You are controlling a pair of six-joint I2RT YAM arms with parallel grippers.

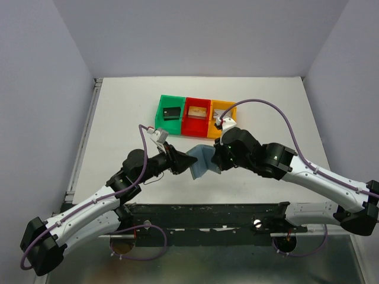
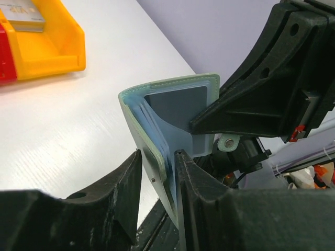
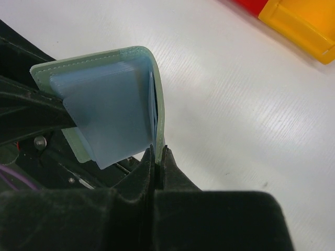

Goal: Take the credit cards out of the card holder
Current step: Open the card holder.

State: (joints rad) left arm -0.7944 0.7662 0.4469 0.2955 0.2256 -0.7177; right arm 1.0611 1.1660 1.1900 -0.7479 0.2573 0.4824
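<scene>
Since the card holder (image 1: 202, 161) is held up off the counter (image 1: 118, 118) at centre frame, each hand takes one cover, likely to spread it open. The right hand (image 3: 157, 152) is clamped tight on one grey-green cover's edge. The left hand (image 2: 158, 162) brackets the other cover, though I cannot tell whether it grips. A dark credit card (image 2: 175, 107) remains inside, while the black card (image 1: 172, 112) lies in the green bin (image 1: 163, 105), upper centre.
</scene>
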